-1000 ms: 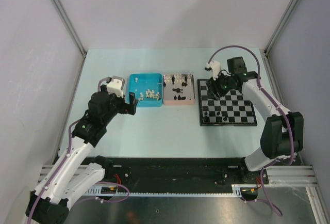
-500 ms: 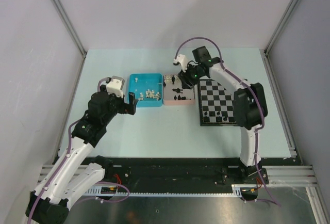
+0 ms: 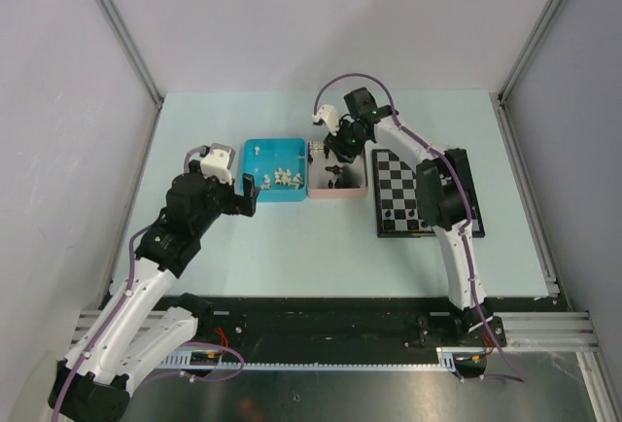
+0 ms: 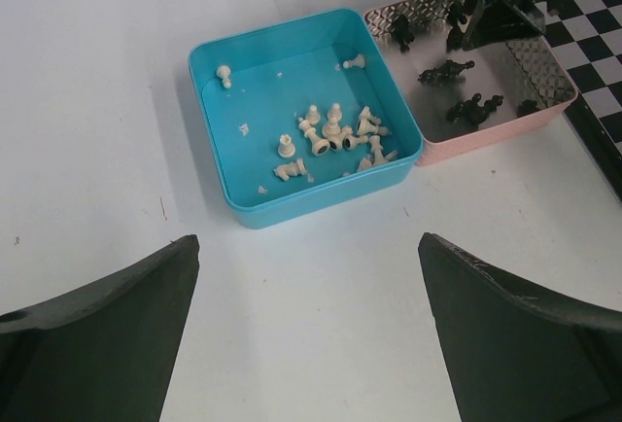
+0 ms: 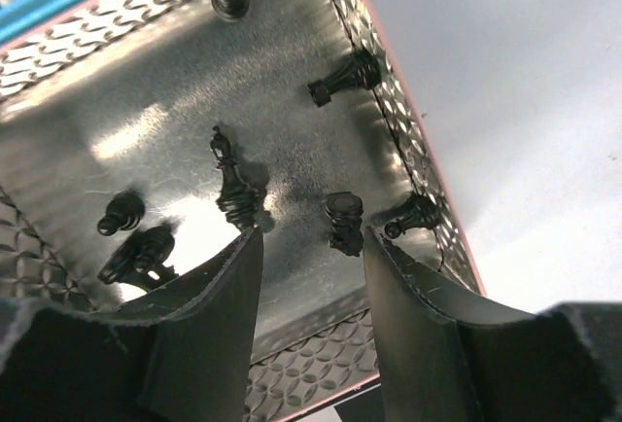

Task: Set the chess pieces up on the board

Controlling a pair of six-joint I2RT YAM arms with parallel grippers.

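The board (image 3: 400, 181) lies at the right, partly under my right arm, with a few black chess pieces (image 3: 412, 218) along its near edge. More black pieces (image 5: 233, 185) lie in a pink tray (image 3: 362, 192). White pieces (image 4: 330, 135) lie in a blue tray (image 3: 255, 161). My right gripper (image 5: 311, 237) is open and empty, low inside the pink tray, with one black piece (image 5: 343, 222) just ahead of its gap. It also shows in the top view (image 3: 335, 150). My left gripper (image 4: 309, 247) is open and empty, above the table near the blue tray (image 4: 292, 213).
The two trays stand side by side left of the board. The pink tray's patterned metal walls (image 5: 311, 369) rise close around my right fingers. The board's corner (image 4: 593, 33) shows at the right of the left wrist view. White enclosure walls ring the table.
My right gripper has swung left from above the board to the pink tray and come down into it. The left arm has not moved.
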